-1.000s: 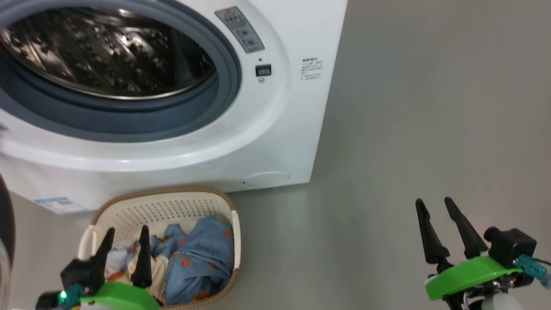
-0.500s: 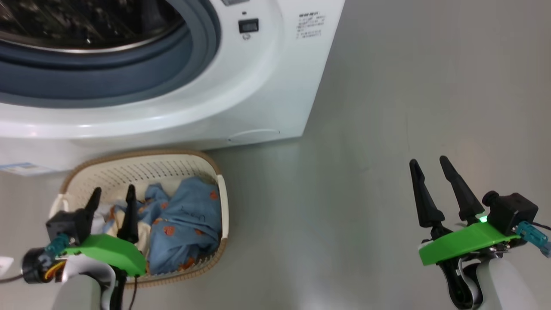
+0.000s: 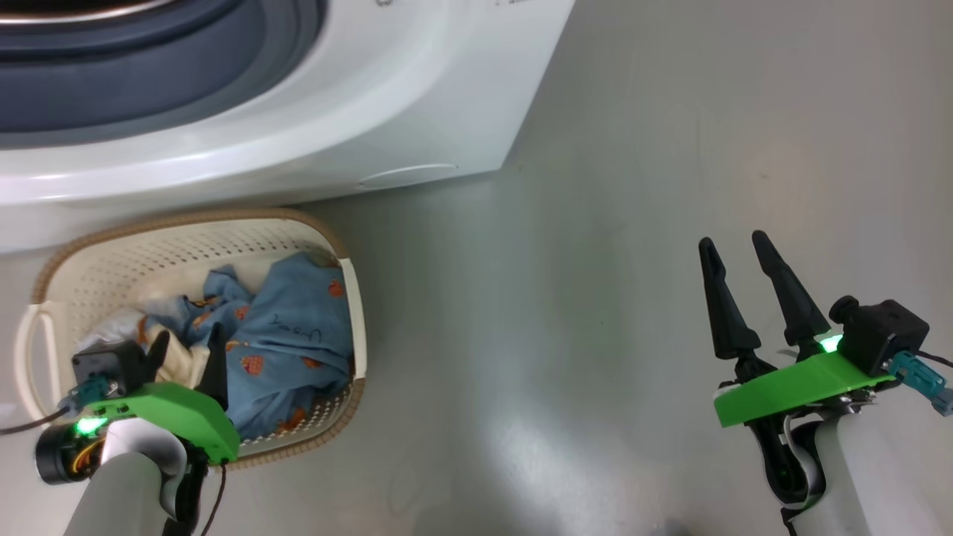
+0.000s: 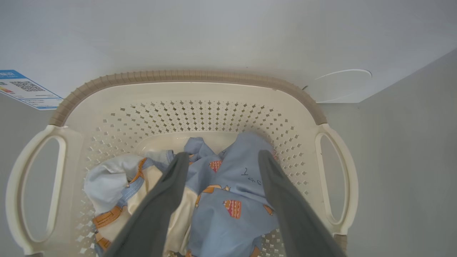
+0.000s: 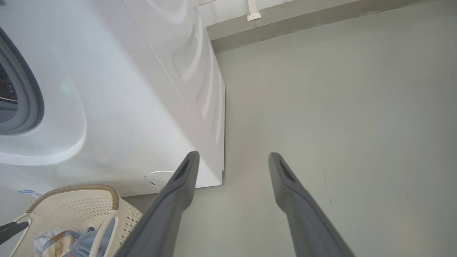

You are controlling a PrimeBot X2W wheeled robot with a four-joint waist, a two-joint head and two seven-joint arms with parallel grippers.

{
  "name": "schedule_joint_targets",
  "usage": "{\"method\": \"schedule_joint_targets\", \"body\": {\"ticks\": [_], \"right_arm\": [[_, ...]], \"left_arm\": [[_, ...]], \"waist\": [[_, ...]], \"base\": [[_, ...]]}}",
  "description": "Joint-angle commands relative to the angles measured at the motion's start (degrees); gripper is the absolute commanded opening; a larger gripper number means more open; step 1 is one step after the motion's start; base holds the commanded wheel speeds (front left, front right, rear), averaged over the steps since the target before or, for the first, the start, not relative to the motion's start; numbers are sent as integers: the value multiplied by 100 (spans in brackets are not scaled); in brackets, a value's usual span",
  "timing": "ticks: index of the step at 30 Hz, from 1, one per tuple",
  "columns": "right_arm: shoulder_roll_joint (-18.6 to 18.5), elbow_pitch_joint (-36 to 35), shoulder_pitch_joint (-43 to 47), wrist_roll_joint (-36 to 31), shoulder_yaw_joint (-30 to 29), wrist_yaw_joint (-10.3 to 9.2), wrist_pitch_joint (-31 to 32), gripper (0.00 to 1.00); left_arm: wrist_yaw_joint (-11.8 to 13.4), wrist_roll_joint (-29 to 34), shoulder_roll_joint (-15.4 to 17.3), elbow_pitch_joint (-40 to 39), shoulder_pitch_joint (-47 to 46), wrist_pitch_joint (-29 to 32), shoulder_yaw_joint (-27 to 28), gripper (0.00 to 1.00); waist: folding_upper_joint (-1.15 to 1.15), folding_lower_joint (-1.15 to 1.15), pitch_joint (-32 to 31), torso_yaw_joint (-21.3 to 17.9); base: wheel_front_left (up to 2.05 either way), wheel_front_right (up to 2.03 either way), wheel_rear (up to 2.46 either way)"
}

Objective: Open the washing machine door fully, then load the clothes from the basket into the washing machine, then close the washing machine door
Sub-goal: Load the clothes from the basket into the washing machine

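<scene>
The cream basket with a brown rim sits on the floor against the front of the white washing machine. Inside lie the clothes, light blue with orange prints plus cream and white pieces. My left gripper is open and reaches down over the basket towards the clothes. In the left wrist view, the left gripper is still above the blue garment inside the basket; the tips do not touch cloth. My right gripper hangs open and empty over bare floor at the right. The washing machine door is out of view.
The machine's grey-blue gasket shows at the top left, with a round flap low on its front. A blue label sticker is near the basket. Grey floor spreads to the right; a wall base lies beyond.
The head camera has tilted down, so the machine has slid up the picture. My left gripper has sunk lower towards the basket, still above the clothes. The right gripper has also come down, still open.
</scene>
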Motion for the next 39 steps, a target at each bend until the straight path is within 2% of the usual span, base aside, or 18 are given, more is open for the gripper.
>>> {"method": "schedule_joint_targets", "body": {"ticks": [1, 8, 20, 27, 39], "right_arm": [[51, -137, -8, -43, 163, 9, -69, 100], [129, -107, -101, -35, 204, 9, -69, 100], [239, -102, -198, 27, 260, 9, -69, 100], [274, -126, -216, 33, 284, 9, -69, 100], [287, -197, -280, -9, 295, 9, -69, 100]], "left_arm": [[-5, -141, 238, 111, -35, 41, 61, 100], [-8, -690, 442, 558, -178, 235, -598, 100], [-9, -1417, 941, 792, -411, 878, -1531, 100], [-9, -1598, 1122, 1055, -560, 1062, -1655, 100], [-10, -1876, 1129, 1255, -924, 1377, -1952, 100]], "waist": [[0, 0, 173, -124], [0, 0, 304, -254], [0, 0, 593, -495], [0, 0, 751, -557], [0, 0, 1093, -556]], "base": [[0, 0, 0], [0, 0, 0], [0, 0, 0], [0, 0, 0], [0, 0, 0]]}}
